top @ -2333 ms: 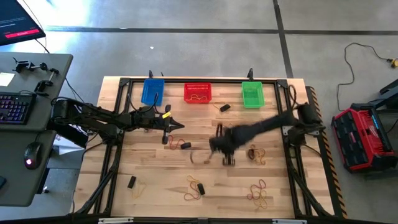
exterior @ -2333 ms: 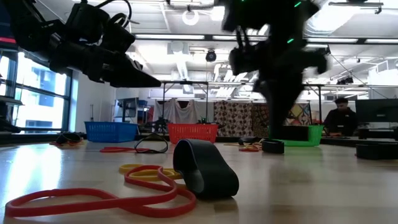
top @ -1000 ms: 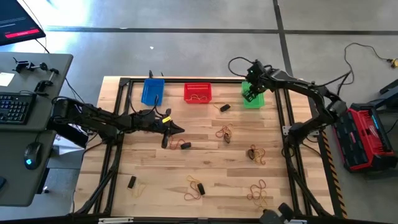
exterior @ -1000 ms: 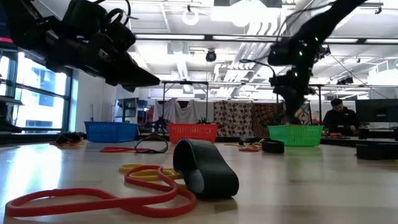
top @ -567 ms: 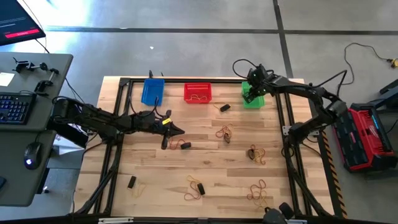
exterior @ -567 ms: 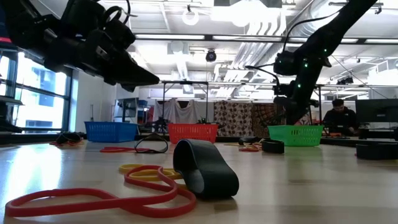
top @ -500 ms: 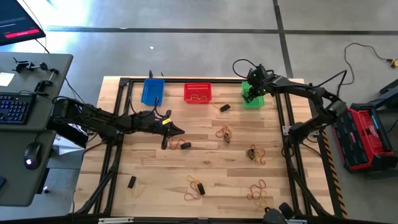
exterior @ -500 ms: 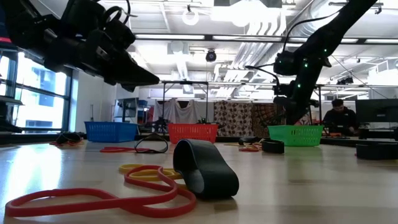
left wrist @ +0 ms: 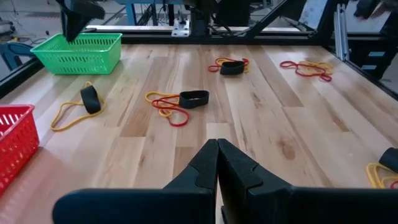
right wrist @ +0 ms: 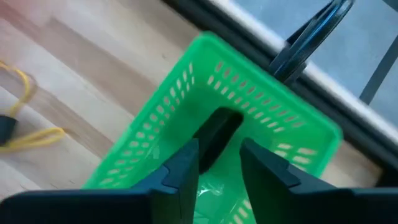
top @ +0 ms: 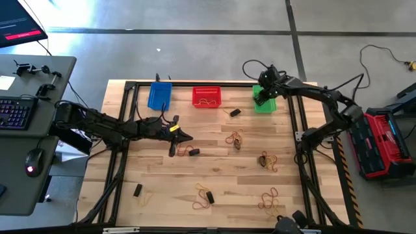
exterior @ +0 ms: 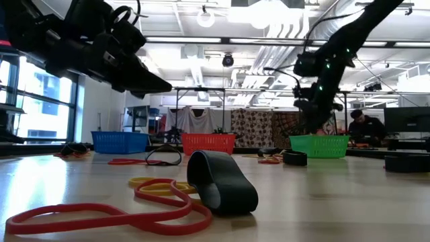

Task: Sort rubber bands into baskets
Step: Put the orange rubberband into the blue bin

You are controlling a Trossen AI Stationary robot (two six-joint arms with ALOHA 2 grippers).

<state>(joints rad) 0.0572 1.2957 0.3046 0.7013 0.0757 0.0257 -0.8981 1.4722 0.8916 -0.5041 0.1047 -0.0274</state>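
Note:
My right gripper hangs open over the green basket, which stands at the table's far right. A short thick dark rubber band shows just past its fingertips, over the basket's inside. My left gripper is shut on nothing and hovers above the table's left middle. The blue basket and the red basket stand along the far edge. Thin tan and orange rubber bands and dark ones lie loose on the wood. My right gripper's fingers come from above, pointing down into the green basket, and stand on either side of the dark band's near end. I cannot tell whether they touch the band.
More band clusters lie at the right, near right, near middle and near left. One dark band lies between the red and green baskets. A black frame borders the table.
My right gripper has moved from over the middle of the table to over the green basket. My left gripper has kept still.

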